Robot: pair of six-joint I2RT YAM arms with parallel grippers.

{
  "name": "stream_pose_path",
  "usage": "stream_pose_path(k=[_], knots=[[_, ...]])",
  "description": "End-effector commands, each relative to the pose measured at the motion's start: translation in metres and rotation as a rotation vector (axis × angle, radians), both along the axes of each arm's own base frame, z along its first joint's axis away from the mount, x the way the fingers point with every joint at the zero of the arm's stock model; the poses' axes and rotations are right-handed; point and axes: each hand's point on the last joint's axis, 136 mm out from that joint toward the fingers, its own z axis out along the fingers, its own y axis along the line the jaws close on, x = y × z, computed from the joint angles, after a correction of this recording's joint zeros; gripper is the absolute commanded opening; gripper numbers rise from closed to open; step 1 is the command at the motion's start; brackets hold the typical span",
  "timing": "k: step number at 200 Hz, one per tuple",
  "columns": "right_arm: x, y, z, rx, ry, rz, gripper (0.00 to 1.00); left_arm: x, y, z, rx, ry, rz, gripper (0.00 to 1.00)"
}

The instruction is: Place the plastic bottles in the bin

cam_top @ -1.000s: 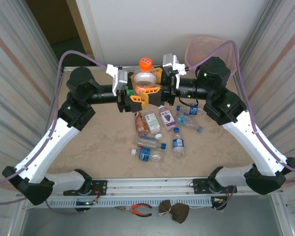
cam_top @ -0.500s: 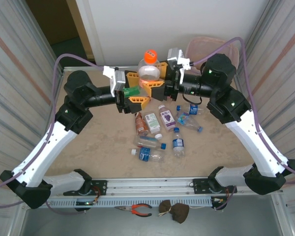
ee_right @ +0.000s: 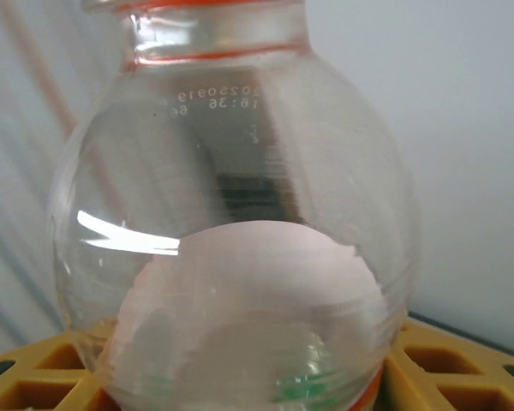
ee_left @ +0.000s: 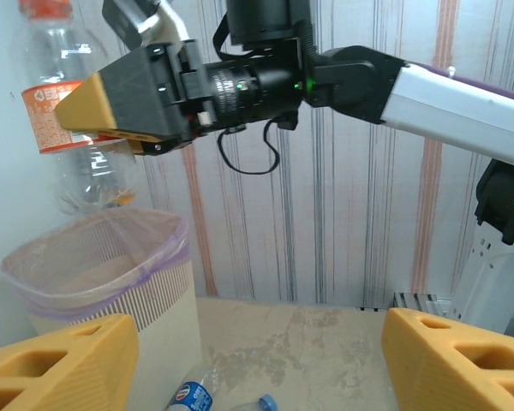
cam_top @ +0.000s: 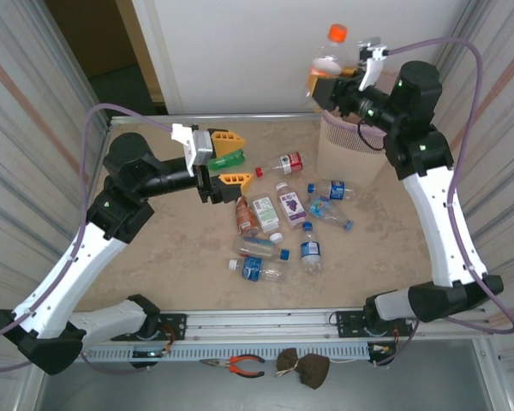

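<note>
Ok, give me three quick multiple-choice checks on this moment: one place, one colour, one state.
1. The raised bottle hangs: A over the bin; B over the table's middle; C by the left arm's base.
2. Its cap is: A blue; B white; C orange.
3. The left gripper is: A shut on a bottle; B open, empty; C shut, empty.
Answers: A, the right gripper holds it above the bin's rim; C, the cap is orange; B, its jaws stand apart, nothing between.

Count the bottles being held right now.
1: the clear orange-capped bottle, gripped by the right gripper above the bin. The left gripper is open and empty.
</note>
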Motion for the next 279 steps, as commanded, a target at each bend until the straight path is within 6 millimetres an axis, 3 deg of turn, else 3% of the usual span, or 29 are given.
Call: stream_pose_path(k=[1,51,79,106,120,122,127,159,279], knots=[[0.035,-0.032,0.003,0.144,0.092,-0.139,0.53,-0.002,0.003,0.001,-0.002,-0.018,0.019,0.75],[0.121,-0.115,-0.042,0.475,0.301,-0.425,0.50,-0.005,0.008,-0.003,0.006,-0.013,0.034,0.75],[0.165,-0.140,-0.084,0.701,0.457,-0.481,0.43,-0.006,0.012,-0.005,0.008,-0.020,0.055,0.75],[0.195,-0.151,-0.124,0.852,0.577,-0.568,0.45,-0.006,0.014,-0.010,0.020,-0.021,0.066,0.75],[0.202,-0.157,-0.150,0.886,0.655,-0.667,0.46,-0.006,0.014,-0.011,0.024,-0.023,0.069,0.75],[0.203,-0.158,-0.142,0.894,0.644,-0.669,0.46,-0.006,0.014,-0.011,0.024,-0.023,0.070,0.75],[0.205,-0.159,-0.143,0.903,0.658,-0.688,0.47,-0.005,0.015,-0.012,0.025,-0.023,0.073,0.75],[0.215,-0.161,-0.187,0.989,0.830,-0.845,0.53,-0.003,0.014,-0.016,0.030,-0.020,0.078,0.76],[0.245,-0.147,-0.298,1.104,1.085,-1.067,0.58,0.000,0.015,-0.029,0.038,0.013,0.093,0.76]])
